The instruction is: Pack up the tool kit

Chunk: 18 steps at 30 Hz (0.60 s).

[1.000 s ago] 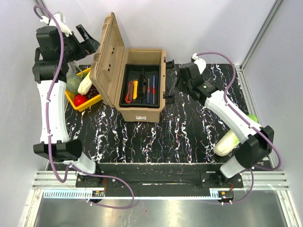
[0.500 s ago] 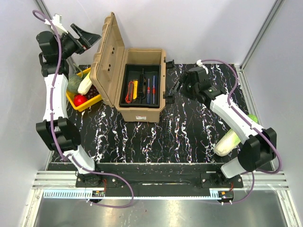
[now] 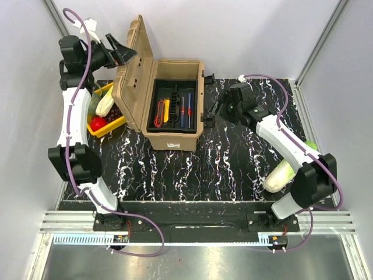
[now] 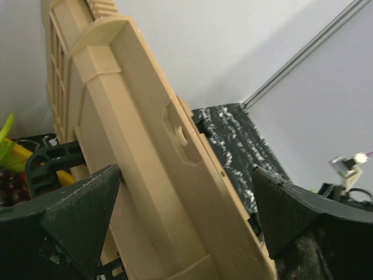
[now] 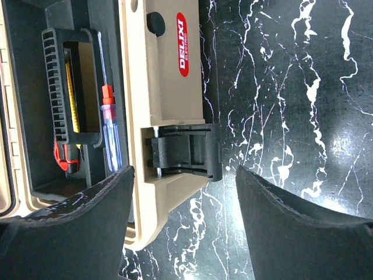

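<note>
The tan toolbox stands open on the black marbled mat, its lid upright on the left. Its black inner tray holds a red-handled tool, a yellow cutter, a black tool and two screwdrivers. My left gripper is open at the lid's top edge. In the left wrist view the lid runs between the two fingers. My right gripper is open beside the box's right wall. In the right wrist view a black latch and the red label lie ahead of its fingers.
A yellow tray of fruit and vegetables sits left of the lid, under my left arm. A pale green cabbage lies at the right by my right arm. White walls close in the back and both sides.
My left gripper has swung right to the lid's top edge. My right gripper has moved left, closer to the box's right wall and latch.
</note>
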Tool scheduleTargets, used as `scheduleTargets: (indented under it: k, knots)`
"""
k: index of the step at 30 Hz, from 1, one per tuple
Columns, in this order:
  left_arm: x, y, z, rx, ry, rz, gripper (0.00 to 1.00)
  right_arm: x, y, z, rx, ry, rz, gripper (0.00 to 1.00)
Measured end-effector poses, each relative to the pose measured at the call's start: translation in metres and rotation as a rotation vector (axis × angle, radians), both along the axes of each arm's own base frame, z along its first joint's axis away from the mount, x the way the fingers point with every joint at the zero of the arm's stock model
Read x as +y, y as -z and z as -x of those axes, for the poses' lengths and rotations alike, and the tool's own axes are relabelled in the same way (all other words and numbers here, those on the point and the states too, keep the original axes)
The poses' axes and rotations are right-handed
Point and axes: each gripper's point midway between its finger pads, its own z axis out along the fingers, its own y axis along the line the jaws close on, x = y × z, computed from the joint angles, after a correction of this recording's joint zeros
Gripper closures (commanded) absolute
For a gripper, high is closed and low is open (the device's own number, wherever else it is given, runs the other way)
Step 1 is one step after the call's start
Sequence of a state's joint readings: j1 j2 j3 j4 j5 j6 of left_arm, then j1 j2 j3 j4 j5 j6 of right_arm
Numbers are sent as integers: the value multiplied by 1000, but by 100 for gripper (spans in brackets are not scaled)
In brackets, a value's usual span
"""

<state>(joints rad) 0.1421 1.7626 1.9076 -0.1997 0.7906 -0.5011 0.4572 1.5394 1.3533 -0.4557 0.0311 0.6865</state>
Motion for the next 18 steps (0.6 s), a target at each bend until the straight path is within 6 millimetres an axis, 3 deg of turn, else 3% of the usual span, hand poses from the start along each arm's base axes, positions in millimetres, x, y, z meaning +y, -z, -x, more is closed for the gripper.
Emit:
scheduleTargets:
  k: [10, 18]
  knots:
    - [-11, 10, 11, -10, -94, -213, 8, 6, -3, -5, -9, -14, -16, 25]
    - [-36, 6, 20, -72, -166, -386, 8, 9, 3, -10, 2, -11, -15, 25]
